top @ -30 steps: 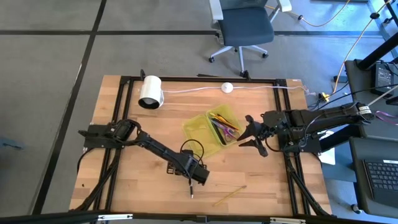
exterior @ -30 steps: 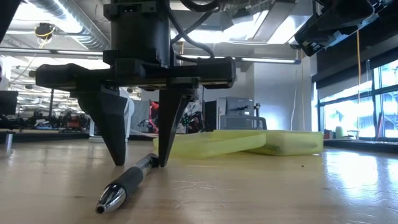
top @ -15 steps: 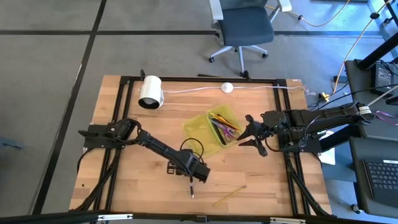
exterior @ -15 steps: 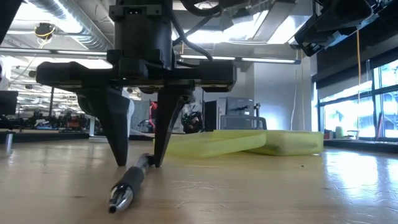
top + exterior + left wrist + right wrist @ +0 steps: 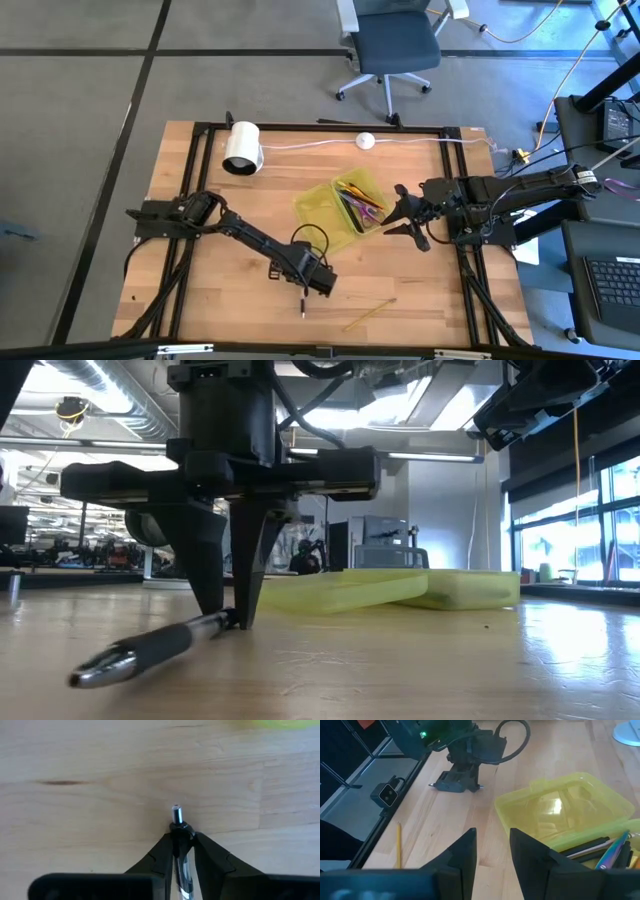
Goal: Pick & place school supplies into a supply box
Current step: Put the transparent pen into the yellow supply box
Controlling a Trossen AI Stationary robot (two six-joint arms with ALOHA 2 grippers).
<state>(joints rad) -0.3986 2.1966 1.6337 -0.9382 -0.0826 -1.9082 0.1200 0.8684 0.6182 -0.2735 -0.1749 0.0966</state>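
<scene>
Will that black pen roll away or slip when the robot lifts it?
Probably not far. The left gripper pinches the black pen near one end, so the long free end may droop or swing. It looks stiff and light, so it should not bend. Its round barrel could roll on the wooden table if dropped.

Yellow-green supply box, black pen, yellow pencil, pale wood table

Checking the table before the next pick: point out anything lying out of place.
One thin yellow pencil lies loose on the wooden table near its front edge, outside the translucent yellow-green plastic supply box. The left gripper has its jaws closed on a black pen still touching the table.
</scene>
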